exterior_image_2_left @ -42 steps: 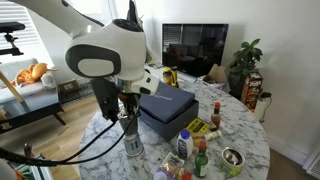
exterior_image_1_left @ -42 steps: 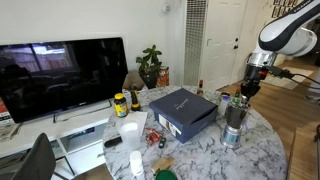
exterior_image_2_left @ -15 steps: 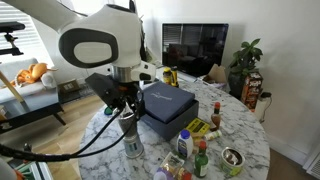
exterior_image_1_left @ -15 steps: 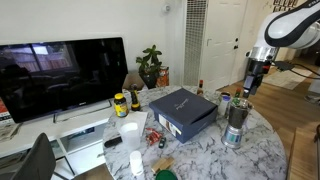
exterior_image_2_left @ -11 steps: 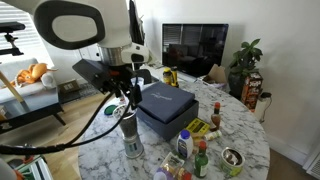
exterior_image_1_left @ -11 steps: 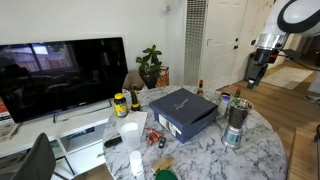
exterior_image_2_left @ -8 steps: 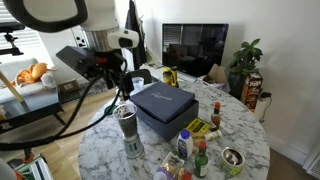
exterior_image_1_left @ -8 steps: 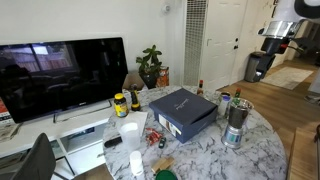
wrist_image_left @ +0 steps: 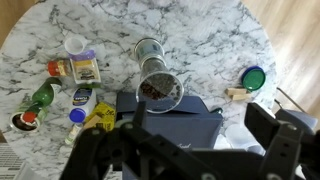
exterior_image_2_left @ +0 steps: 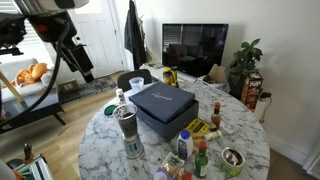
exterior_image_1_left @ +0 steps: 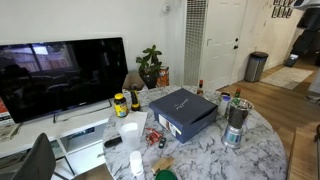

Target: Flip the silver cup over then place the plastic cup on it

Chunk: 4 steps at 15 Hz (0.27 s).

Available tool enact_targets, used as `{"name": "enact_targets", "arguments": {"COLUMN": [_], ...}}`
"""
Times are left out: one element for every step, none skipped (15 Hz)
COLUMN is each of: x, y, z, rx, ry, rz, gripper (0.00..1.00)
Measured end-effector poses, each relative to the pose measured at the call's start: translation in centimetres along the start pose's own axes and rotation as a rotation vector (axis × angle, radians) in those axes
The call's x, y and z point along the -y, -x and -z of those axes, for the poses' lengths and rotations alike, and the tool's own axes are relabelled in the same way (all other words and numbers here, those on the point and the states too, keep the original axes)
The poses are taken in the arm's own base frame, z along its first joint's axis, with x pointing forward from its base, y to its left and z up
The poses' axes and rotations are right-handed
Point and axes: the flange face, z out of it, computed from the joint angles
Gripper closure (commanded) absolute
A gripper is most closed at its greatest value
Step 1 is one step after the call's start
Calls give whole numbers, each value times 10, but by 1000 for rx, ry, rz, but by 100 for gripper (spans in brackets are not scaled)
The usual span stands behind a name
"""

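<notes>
In both exterior views the silver cup (exterior_image_1_left: 233,137) (exterior_image_2_left: 133,148) stands mouth down on the marble table (exterior_image_1_left: 200,155), near its edge. The dark plastic cup (exterior_image_1_left: 237,113) (exterior_image_2_left: 125,121) sits upright on top of it. From high above, the wrist view shows the plastic cup's round mouth (wrist_image_left: 160,90), which hides only part of the silver cup. My gripper (wrist_image_left: 202,116) hangs far above the table, open and empty, off to the side of the blue box (wrist_image_left: 170,118). Only part of the arm (exterior_image_2_left: 45,15) shows at the top of an exterior view.
The blue box (exterior_image_1_left: 182,110) lies mid-table beside the stack. A can (wrist_image_left: 148,48) stands by a green bottle. A tall white cup (exterior_image_1_left: 129,133), sauce bottles (exterior_image_2_left: 198,158), a green lid (wrist_image_left: 252,77) and a wood block (wrist_image_left: 237,93) are spread about. A TV (exterior_image_1_left: 60,75) stands behind.
The arm has lifted up and away from the stacked cups, almost leaving both exterior views. The cups stayed stacked and did not move. The jaws have opened.
</notes>
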Motion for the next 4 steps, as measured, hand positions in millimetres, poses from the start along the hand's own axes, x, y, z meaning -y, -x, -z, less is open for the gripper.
{"name": "enact_targets", "arguments": {"x": [1, 2, 2, 2], "y": [5, 6, 7, 7], "z": [0, 0, 0, 0], "rx": [-10, -13, -15, -14], "ry": [2, 3, 3, 3], "rz": [-2, -2, -2, -2], "gripper": [0, 0, 0, 0]}}
